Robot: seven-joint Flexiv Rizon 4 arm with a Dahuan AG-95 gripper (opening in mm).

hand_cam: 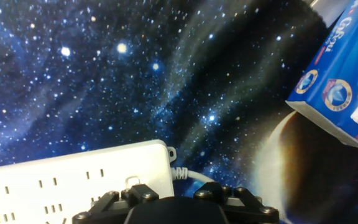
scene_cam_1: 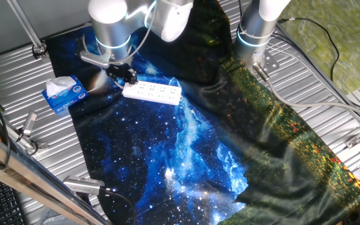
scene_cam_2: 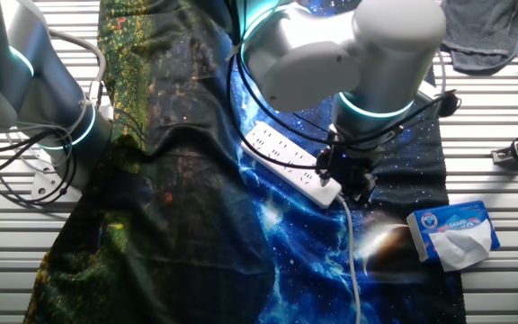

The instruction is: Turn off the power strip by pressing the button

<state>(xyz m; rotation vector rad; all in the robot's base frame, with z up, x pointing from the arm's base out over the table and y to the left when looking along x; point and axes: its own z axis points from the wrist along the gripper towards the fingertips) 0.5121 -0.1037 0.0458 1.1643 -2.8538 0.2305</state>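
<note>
The pincer (scene_cam_2: pixel 347 183) hides the power strip's (scene_cam_2: pixel 288 159) near end, and the tissue pack (hand_cam: pixel 344 87) runs off frame.

the flat white plastic power strip (scene_cam_2: pixel 290 160) is seen lying aslant on the starry blue cloth (scene_cam_2: pixel 304 252), its white cord (scene_cam_2: pixel 352 261) trailing forward. the black tool (scene_cam_2: pixel 344 176) is set down at the strip's near end. a blue-and-white tissue pack (scene_cam_2: pixel 452 233) lies nearby on the cloth's edge.
</note>
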